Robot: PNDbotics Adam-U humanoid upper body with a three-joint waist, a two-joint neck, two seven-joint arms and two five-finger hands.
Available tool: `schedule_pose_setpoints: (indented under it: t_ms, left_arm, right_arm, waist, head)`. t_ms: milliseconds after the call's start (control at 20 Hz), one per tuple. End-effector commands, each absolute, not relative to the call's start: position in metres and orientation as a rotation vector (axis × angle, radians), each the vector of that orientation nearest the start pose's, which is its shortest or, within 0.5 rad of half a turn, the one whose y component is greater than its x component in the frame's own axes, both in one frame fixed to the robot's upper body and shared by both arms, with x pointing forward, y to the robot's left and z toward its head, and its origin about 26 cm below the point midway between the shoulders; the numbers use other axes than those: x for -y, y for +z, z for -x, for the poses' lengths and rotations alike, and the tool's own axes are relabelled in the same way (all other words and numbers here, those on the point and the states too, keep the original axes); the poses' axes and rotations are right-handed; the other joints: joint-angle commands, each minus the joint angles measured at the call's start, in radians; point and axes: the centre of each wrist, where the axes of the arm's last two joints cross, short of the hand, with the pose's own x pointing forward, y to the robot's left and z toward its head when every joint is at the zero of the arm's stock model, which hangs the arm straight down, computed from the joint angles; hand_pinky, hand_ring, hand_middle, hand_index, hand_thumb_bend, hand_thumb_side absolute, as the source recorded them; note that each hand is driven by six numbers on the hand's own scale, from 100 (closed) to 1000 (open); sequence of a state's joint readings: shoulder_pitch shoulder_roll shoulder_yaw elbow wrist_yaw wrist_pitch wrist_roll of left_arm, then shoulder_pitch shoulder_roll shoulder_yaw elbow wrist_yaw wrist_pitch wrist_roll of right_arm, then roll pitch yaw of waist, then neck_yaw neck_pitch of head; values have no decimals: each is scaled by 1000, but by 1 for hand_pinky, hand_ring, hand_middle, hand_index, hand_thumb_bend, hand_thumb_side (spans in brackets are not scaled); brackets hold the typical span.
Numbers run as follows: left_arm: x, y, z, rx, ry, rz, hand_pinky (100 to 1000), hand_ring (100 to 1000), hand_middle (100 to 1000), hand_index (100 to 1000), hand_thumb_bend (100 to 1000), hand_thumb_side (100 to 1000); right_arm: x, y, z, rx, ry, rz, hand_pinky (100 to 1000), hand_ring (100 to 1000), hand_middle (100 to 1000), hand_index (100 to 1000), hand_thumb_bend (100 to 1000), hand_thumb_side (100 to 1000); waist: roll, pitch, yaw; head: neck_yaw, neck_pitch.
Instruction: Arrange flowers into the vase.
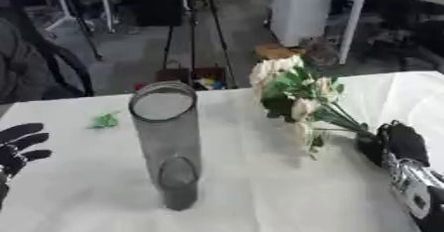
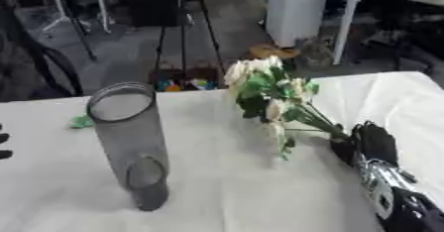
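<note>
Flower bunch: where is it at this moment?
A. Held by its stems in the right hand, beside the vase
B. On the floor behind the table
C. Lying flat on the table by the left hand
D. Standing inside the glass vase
A: the right hand has its fingers curled round the stems of the flower bunch, which is raised to the right of the empty glass vase.

Soft, even light — both views blurred throughout, the white table palely bright
</note>
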State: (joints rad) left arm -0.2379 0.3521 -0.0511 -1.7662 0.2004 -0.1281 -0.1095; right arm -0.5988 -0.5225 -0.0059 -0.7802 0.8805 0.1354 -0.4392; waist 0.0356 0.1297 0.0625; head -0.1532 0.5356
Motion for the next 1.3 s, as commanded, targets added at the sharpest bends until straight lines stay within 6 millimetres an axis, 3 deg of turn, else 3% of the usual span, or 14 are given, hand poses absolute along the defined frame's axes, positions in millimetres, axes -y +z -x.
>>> schedule_pose_setpoints:
  t_ms: [50, 500, 1050, 1100, 1150, 1300]
  left_arm:
    - [-280, 136, -322, 2103, -397, 84, 760, 827, 791, 821, 1000, 776]
    - [-282, 136, -322, 2101, -397, 75, 760, 827, 790, 820, 1000, 778]
    - [-284, 136, -321, 2097, -405, 65, 760, 827, 790, 820, 1000, 779]
    - [-284, 136, -321, 2096, -406, 65, 760, 827, 790, 820, 1000, 779]
    - [-284, 136, -321, 2096, -407, 65, 760, 827, 790, 820, 1000, 780]
    - [-284, 136, -321, 2094, -412, 63, 760, 827, 790, 820, 1000, 780]
  right_arm:
    - [417, 72, -410, 1252, 634, 1521, 100, 100, 100, 100, 100, 846]
    - [415, 110, -415, 1347, 574, 1510, 100, 100, 100, 100, 100, 841]
    - [409, 186, -422, 1521, 530, 1562, 100, 100, 100, 100, 100, 856]
    - [408, 193, -423, 1537, 530, 1569, 100, 100, 100, 100, 100, 1000]
    - [407, 200, -424, 1555, 529, 1575, 100, 100, 100, 100, 100, 855]
    - [401, 220, -426, 1608, 533, 1592, 100, 100, 100, 100, 100, 840]
  waist:
    - [-5, -16, -1]
    - [-14, -26, -8]
    - [-29, -39, -12]
    - [-31, -40, -11]
    - [-33, -42, -10]
    - [-38, -46, -6]
  head:
    - [4, 8]
    - [11, 7]
    - [17, 11]
    - [17, 11]
    - [17, 10]
    - [17, 11]
